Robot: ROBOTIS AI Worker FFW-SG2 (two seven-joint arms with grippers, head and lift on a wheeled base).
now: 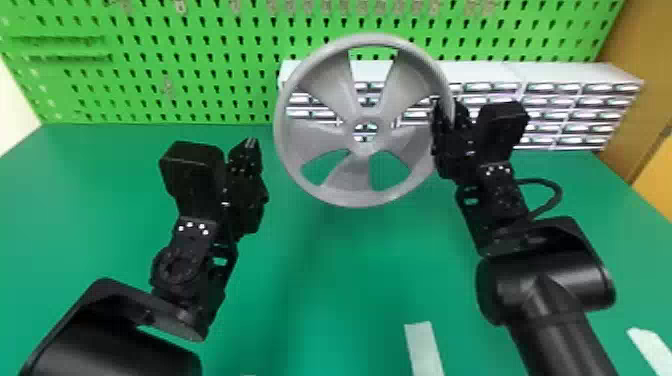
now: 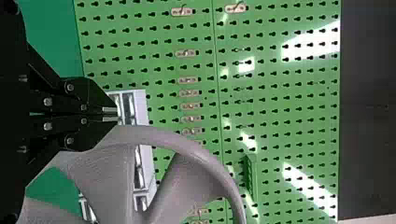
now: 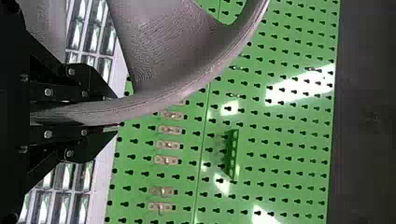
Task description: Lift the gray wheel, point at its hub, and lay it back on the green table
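Observation:
The gray wheel (image 1: 348, 185) is held up above the green table (image 1: 320, 280), its spoked face and open hub turned to the head camera. At its right rim is my right gripper (image 1: 446, 120), shut on the wheel. The right wrist view has the rim (image 3: 154, 100) running between the fingers of my right gripper (image 3: 114, 112). My left gripper (image 1: 251, 145) stands apart from the wheel, left of it. In the left wrist view my left gripper (image 2: 114, 115) has its two fingers together with nothing between them, and the wheel (image 2: 187, 144) passes beside the tips.
A green pegboard (image 1: 200, 65) rises behind the table. White drawer units (image 1: 565, 72) stand along the back right, partly behind the wheel. A white strip (image 1: 424, 347) lies at the table's front, another (image 1: 650, 345) at the front right.

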